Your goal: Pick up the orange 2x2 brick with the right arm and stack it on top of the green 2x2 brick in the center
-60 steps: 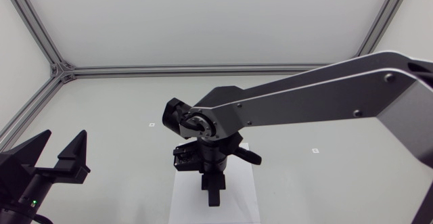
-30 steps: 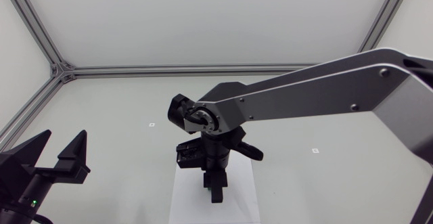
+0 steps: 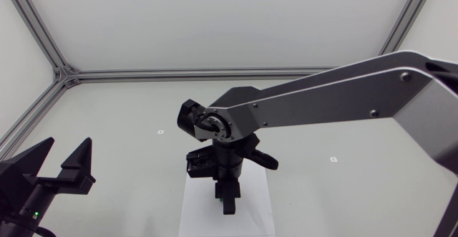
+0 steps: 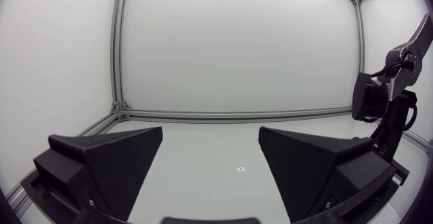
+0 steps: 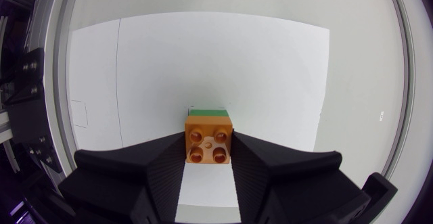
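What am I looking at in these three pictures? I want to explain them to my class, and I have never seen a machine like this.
This is a robot with two arms at a table. Each arm ends in a black gripper with two fingers. The head view looks down from a fixed camera above the table. The other two pictures each come from a camera on one arm's wrist.

The right arm reaches to the middle, above a white sheet lying on the table. Its wrist view shows the right gripper clamping an orange brick between its fingers. Just beneath it you can see the edge of a green brick. The pictures do not show whether the two bricks are pressed together.

The left gripper rests at the side, open and empty.
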### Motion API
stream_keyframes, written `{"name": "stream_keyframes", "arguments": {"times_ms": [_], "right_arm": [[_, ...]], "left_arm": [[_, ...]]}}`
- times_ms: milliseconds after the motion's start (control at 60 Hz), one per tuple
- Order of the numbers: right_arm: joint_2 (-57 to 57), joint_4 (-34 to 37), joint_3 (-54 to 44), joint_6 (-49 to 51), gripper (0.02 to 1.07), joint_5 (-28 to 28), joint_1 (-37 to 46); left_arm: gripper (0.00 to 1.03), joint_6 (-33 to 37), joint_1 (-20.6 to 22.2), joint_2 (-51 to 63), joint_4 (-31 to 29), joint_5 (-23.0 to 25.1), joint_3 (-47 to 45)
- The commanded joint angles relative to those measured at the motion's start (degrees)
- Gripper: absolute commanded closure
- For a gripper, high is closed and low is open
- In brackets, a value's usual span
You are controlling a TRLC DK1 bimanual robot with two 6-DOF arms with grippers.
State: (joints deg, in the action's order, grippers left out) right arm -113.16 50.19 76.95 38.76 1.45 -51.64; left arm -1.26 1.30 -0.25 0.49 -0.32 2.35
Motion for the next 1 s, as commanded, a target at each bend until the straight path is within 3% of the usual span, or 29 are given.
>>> {"name": "stream_keyframes", "arguments": {"times_ms": [0,933,983], "right_arm": [[-3.0,1.2,-1.7,-1.1,1.01,0.2,-0.4],[-1.4,1.7,-1.6,-1.2,1.01,0.4,-0.9],[-1.4,1.7,-1.7,-1.2,0.98,0.3,-0.8]], "left_arm": [[0.04,0.7,-0.2,-0.5,-0.8,0.2,-2.3],[0.04,0.7,-0.2,-0.5,-0.8,0.2,-2.3],[0.04,0.7,-0.2,-0.5,-0.8,0.2,-2.3]]}}
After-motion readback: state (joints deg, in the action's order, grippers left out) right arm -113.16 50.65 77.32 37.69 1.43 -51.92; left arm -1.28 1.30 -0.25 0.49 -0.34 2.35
